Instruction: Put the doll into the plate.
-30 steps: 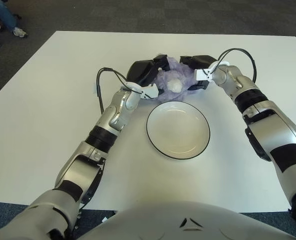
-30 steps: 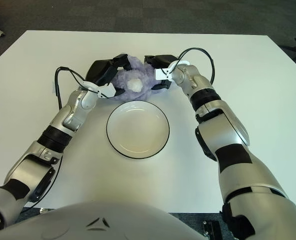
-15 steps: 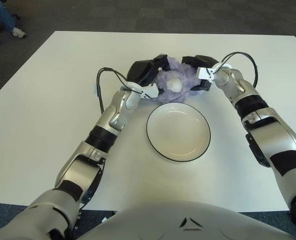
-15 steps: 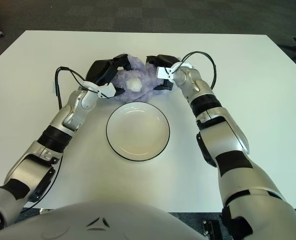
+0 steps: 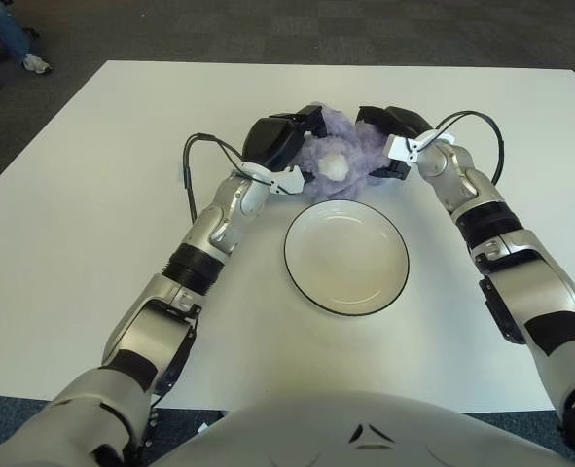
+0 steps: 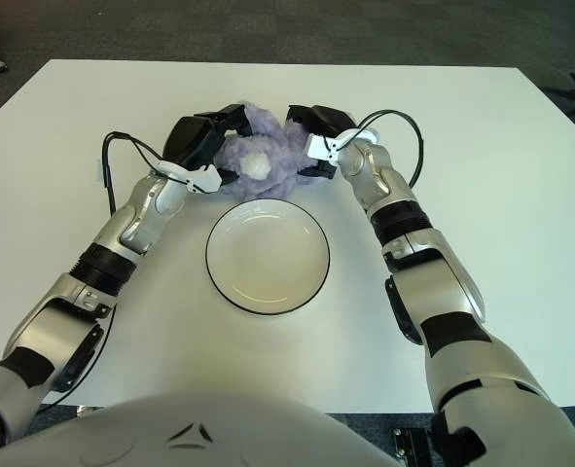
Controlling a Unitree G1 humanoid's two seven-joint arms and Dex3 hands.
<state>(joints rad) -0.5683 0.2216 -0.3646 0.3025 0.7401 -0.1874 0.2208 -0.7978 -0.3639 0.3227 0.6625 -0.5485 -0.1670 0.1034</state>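
Note:
A fluffy purple doll (image 5: 338, 154) with a white patch is squeezed between both hands just beyond the far rim of the white plate (image 5: 346, 255). My left hand (image 5: 285, 141) presses on the doll's left side and my right hand (image 5: 388, 131) on its right side, fingers curled around it. The doll seems slightly raised off the table, over the plate's far edge. The black-rimmed plate holds nothing and sits at the table's middle.
The white table (image 5: 92, 195) stretches wide on both sides. Dark carpet (image 5: 268, 29) lies beyond its far edge, with a person's shoe (image 5: 36, 64) at the far left.
Both hands have stayed at about the same height with the doll held between them, and the right hand has moved slightly right.

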